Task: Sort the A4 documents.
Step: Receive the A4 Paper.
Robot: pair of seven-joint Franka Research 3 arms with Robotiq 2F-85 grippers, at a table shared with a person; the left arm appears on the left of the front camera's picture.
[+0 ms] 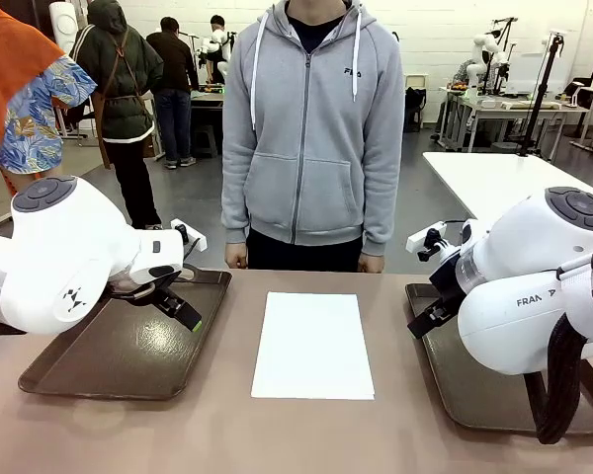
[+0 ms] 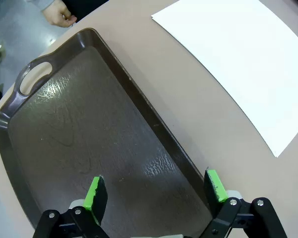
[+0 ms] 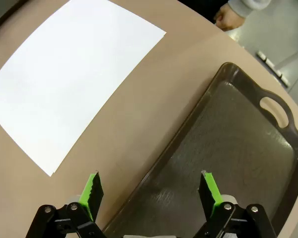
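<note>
Both spread, our left gripper (image 2: 155,187) hangs over the nine-o'clock tray (image 1: 99,365), our right gripper (image 3: 150,188) over the three-o'clock tray (image 1: 455,390). The documents (image 1: 312,345) lie between on the counter (image 1: 277,439). We judge sorting unstarted: next, one must be pinched by its edge.

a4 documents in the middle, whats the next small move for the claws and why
Probably swing the left claw off the left tray toward the nearest edge of the A4 documents. They lie flat and untouched on the table between that tray and the right tray, and both it and the right claw stand open, holding nothing.
</note>
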